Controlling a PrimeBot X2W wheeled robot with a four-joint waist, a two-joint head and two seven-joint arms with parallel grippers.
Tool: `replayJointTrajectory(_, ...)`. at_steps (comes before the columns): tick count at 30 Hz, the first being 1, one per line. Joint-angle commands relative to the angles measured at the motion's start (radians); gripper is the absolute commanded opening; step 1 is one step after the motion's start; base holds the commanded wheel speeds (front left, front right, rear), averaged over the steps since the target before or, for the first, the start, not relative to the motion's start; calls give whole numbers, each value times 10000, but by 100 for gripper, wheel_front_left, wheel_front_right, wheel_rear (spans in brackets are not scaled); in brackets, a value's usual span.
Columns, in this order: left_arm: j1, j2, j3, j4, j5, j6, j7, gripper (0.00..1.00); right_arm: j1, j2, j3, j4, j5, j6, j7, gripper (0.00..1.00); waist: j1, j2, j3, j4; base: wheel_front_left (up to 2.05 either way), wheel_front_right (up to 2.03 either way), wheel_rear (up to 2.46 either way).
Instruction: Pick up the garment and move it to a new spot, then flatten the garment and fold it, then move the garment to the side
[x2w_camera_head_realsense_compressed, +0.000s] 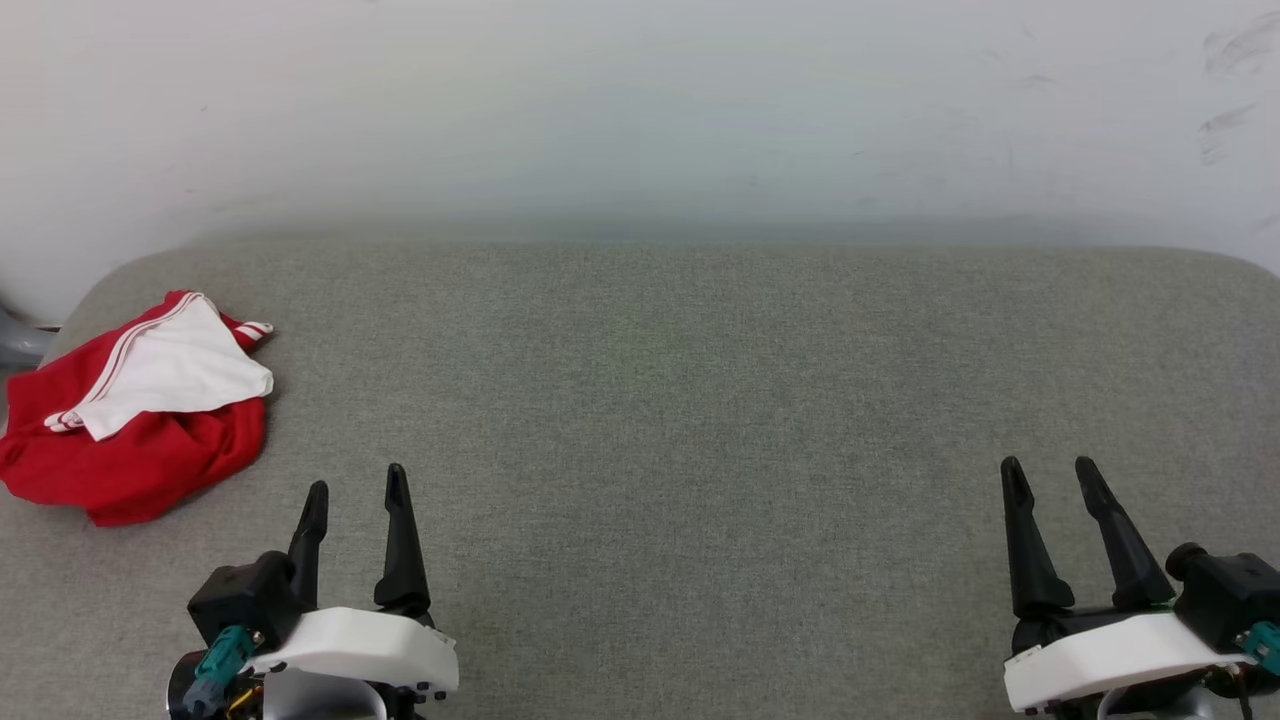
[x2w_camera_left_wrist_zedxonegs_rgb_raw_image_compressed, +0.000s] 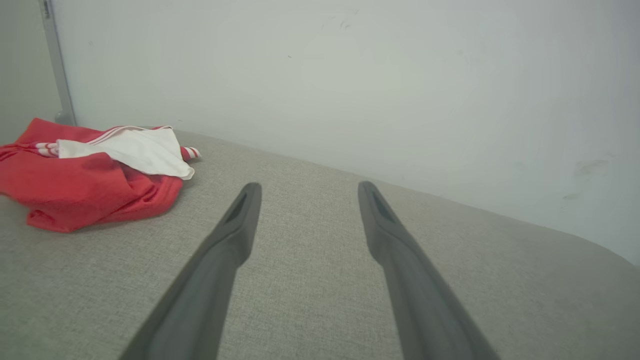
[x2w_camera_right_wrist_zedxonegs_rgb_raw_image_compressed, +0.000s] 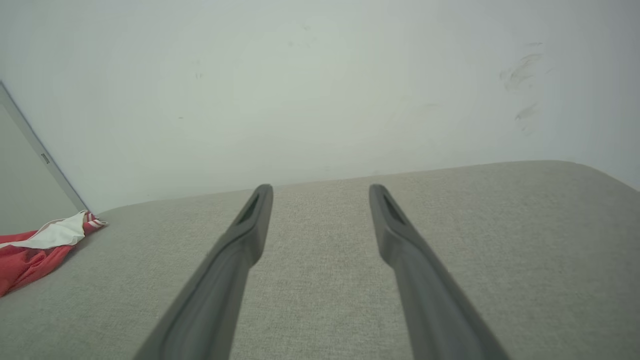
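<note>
With left gripper (x2w_camera_head_realsense_compressed: 357, 480) and right gripper (x2w_camera_head_realsense_compressed: 1048, 465) both spread wide and empty, reach the left one to the garment (x2w_camera_head_realsense_compressed: 135, 420), bunched at the far-left corner of the grey cushion (x2w_camera_head_realsense_compressed: 700, 400), and pinch a raised red fold firmly.
</note>
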Motion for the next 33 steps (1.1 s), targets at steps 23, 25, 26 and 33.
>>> replayJointTrajectory(23,205,-53,-161,-80,1981,-112,-566,100,218,16,80,-339,-2109,-3,-576,100,0,0,-4,16,0,0,0)
replayJointTrajectory(25,204,-77,-146,-65,2100,-151,-601,100,245,17,75,-362,-2257,-3,-631,100,0,0,-11,18,0,0,0)
replayJointTrajectory(26,205,-89,-137,-60,2174,-150,-627,100,257,17,76,-372,-2316,-4,-635,100,0,0,-14,19,0,0,0)
replayJointTrajectory(33,264,-154,-64,-37,2600,-255,-753,100,277,18,90,-416,-2659,-4,-765,100,0,0,-16,33,0,0,0)
